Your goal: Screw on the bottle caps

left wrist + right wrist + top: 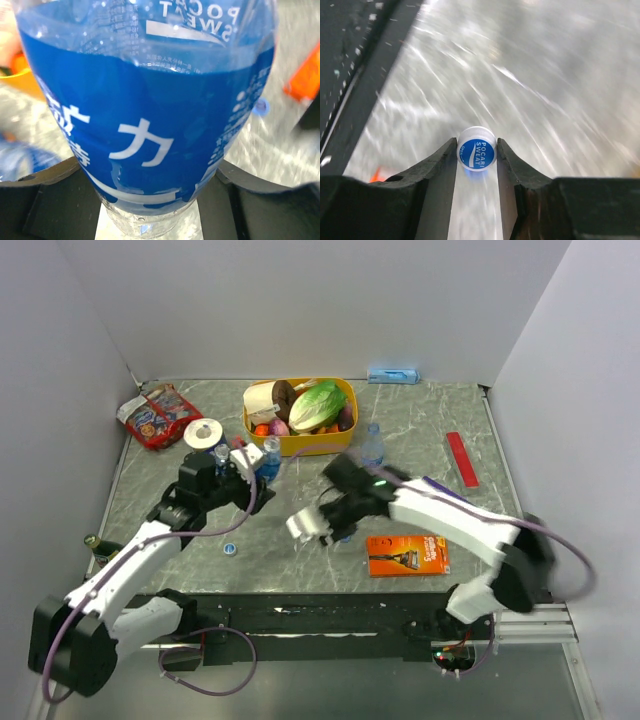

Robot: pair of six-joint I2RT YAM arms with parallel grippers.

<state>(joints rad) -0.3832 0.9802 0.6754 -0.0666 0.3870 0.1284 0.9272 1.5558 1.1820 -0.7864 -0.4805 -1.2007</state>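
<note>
Pinched by its rim at the very tips of the right claw (476, 150): one bottle cap (476, 148), small and round, blue printed face with white lettering turned back toward the wrist, white ribbed edge showing just above. Held clear of the counter (545, 90), streaked and blurred beyond the fingertips.

Clamped in the left claw (150, 195): a bottle (145, 125), clear plastic, blue label with white characters wrapped round its middle, filling nearly all the space ahead of that claw. Mouth of that bottle out of view; capped or bare, cannot tell.

Lying loose in the overhead view, back from the left claw toward the bases: a second cap (230, 548).

Judged as mid-carry: cap in hand, not yet seated. Next, probably: bring the cap across to the left claw, square its open side over the bottle's neck, lower onto the threads, then twist, with the bottle braced in the left claw. Calls for care with so shallow a grip; easy to tilt or drop so small a cap.
</note>
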